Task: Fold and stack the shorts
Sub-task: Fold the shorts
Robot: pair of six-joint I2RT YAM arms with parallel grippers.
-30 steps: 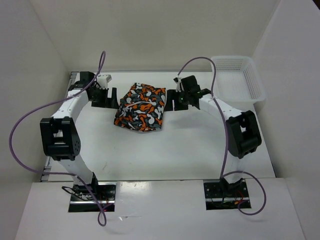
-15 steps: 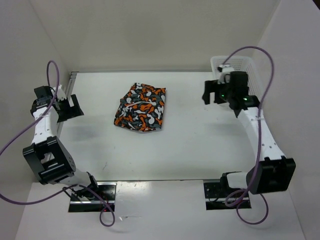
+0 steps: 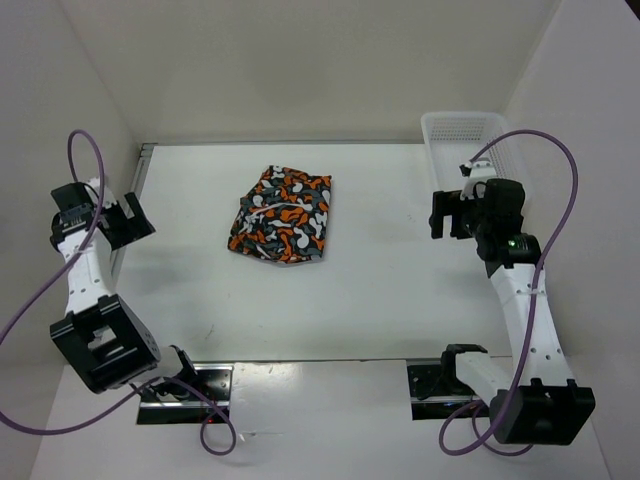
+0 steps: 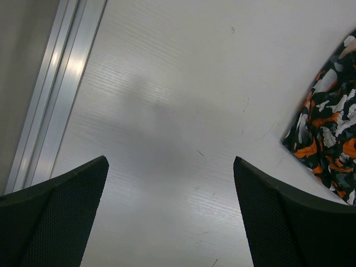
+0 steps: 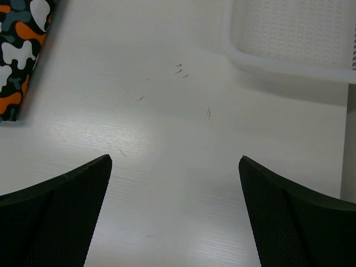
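Observation:
The shorts [image 3: 281, 216], printed in orange, white, black and grey, lie folded in a compact pile on the white table, left of centre at the back. Their edge shows at the right of the left wrist view [image 4: 329, 133] and at the top left of the right wrist view [image 5: 21, 53]. My left gripper [image 3: 128, 220] hangs open over the table's left edge, well left of the shorts. My right gripper [image 3: 447, 214] is open at the right, far from the shorts. Both wrist views show wide-apart fingers [image 4: 67, 211] [image 5: 289, 217] with only bare table between them.
A white lattice basket [image 3: 487, 140] stands at the back right corner, close behind the right gripper; its rim [image 5: 289, 67] shows in the right wrist view. An aluminium rail [image 4: 55, 94] runs along the table's left edge. White walls enclose the table on three sides.
Both grippers have drawn away from the shorts: the left out to the table's left edge, the right out and back toward the basket. The folded shorts have stayed put.

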